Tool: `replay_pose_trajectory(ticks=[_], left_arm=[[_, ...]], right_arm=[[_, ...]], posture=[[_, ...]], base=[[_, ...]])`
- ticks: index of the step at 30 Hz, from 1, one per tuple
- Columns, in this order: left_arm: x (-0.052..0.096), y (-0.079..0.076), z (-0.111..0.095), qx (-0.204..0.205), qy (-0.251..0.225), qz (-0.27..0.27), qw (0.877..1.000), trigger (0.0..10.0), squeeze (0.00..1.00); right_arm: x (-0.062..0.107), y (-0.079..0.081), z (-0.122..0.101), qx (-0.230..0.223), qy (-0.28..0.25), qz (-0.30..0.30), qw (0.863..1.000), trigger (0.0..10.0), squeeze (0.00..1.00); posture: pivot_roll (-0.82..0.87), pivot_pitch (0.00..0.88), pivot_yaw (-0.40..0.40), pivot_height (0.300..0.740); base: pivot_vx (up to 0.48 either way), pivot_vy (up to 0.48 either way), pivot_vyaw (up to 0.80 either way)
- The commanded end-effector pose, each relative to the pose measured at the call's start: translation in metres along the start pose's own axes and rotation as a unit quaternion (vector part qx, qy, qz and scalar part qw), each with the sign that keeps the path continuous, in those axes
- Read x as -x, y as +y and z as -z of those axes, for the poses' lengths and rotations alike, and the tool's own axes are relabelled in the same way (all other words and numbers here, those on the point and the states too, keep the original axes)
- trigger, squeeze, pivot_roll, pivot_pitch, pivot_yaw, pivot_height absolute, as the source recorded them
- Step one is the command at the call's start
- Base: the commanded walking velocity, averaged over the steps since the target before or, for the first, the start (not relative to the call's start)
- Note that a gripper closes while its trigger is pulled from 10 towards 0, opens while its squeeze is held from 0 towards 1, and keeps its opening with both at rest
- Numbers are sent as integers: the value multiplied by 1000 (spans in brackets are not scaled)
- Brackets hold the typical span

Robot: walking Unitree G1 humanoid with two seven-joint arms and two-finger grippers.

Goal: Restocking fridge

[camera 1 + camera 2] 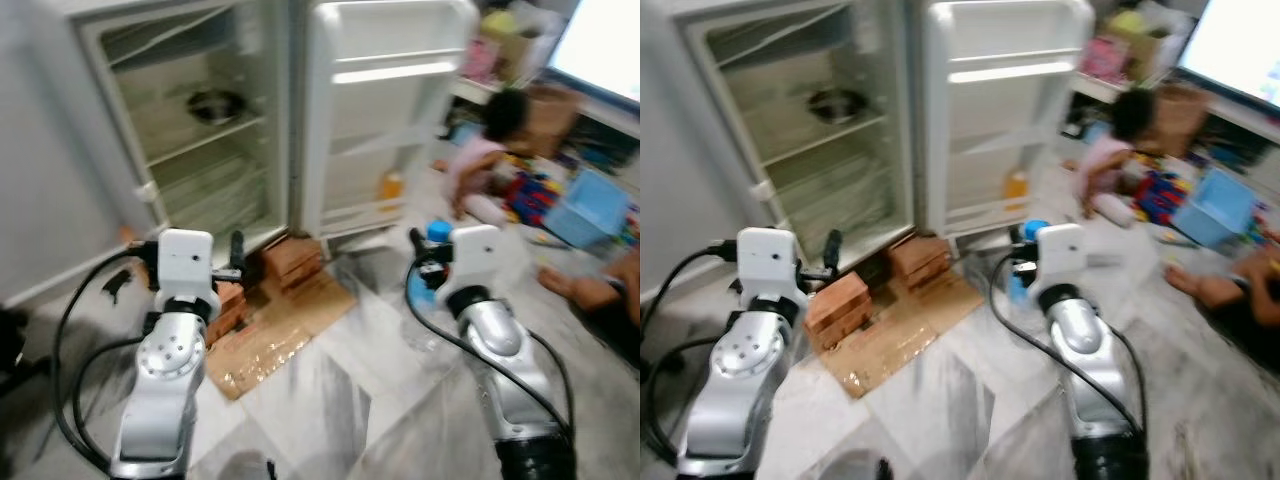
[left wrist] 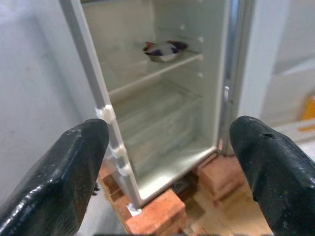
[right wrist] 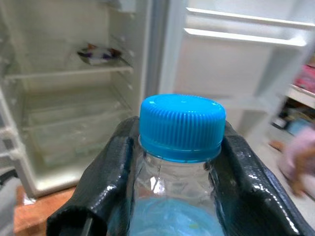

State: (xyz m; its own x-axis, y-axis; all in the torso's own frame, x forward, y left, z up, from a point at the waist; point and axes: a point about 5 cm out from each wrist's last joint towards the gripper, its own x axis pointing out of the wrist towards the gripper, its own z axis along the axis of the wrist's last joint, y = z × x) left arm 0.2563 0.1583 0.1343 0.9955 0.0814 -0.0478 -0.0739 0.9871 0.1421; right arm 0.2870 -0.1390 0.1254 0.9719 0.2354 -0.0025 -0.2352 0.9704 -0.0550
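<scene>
The right gripper is clamped on the neck of a clear bottle with a blue cap; the bottle stands upright between its two black fingers. The fridge is open at about 11 o'clock from this gripper. On its middle shelf sits a metal bowl. The door shelf holds a small orange container. The left gripper has its fingers wide apart and holds nothing, facing the fridge above the bricks.
</scene>
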Motion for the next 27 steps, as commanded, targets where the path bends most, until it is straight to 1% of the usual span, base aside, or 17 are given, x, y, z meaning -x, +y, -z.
replay_pose_trajectory(ticks=[1,2,6,7,9,11,14,15,16,18,20,23,24,27], left_arm=[[-1,-9,-6,4,-18,10,1000,10000,0],[-2,-9,-8,-8,-28,5,1000,10000,0],[-2,-9,-7,-2,-23,4,1000,10000,0],[-2,-8,-5,0,-6,-3,1000,10000,0],[-3,-8,-2,6,6,-7,1000,10000,0],[-3,-8,-1,0,6,-4,1000,10000,0],[-2,-10,3,-22,11,8,1000,10000,0],[-2,-10,3,-22,11,8,1000,10000,0],[-1,-12,6,-35,19,22,999,10000,0],[-1,-13,7,-40,21,26,999,10000,0],[-1,-16,12,-59,36,51,996,10000,0],[-1,-17,10,-59,25,71,995,10000,0],[-1,-17,9,-65,21,75,995,10000,0],[-3,-18,7,-67,16,84,994,10000,0]], right_arm=[[0,-8,-8,21,-20,4,1000,10000,0],[-2,-6,-10,25,-24,-2,999,10000,0],[-3,-6,-10,22,-25,-2,999,10000,0],[-4,-6,-11,21,-27,-2,999,10000,0],[-4,-6,-11,14,-26,-1,1000,10000,0],[-4,-7,-11,7,-31,4,999,10000,0],[-1,-10,-8,1,-31,18,999,10000,0],[-1,-10,-8,1,-31,18,999,10000,0],[2,-12,-5,-11,-28,35,999,10000,0],[2,-13,-3,-15,-27,41,999,10000,0],[4,-13,1,-20,-25,55,998,10000,0],[5,-11,4,-26,-23,69,997,10000,0],[5,-10,5,-27,-23,72,997,10000,0],[5,-9,7,-32,-18,77,996,10000,0]], posture=[[70,23,-65,740],[71,22,-66,740],[71,20,-67,740],[71,21,-68,740],[70,21,-68,740],[68,22,-67,740],[76,14,-51,740],[76,14,-51,740],[82,8,-35,740],[82,8,-35,740],[94,0,-9,740],[97,0,0,740],[99,0,2,740],[100,0,-5,740]], base=[[480,0,781],[480,0,788],[476,0,783],[379,-289,769],[322,-352,538],[292,-379,0],[276,-390,0],[277,-390,0],[274,-390,0],[274,-390,0],[137,0,0],[0,0,0],[0,0,0],[0,0,0]])
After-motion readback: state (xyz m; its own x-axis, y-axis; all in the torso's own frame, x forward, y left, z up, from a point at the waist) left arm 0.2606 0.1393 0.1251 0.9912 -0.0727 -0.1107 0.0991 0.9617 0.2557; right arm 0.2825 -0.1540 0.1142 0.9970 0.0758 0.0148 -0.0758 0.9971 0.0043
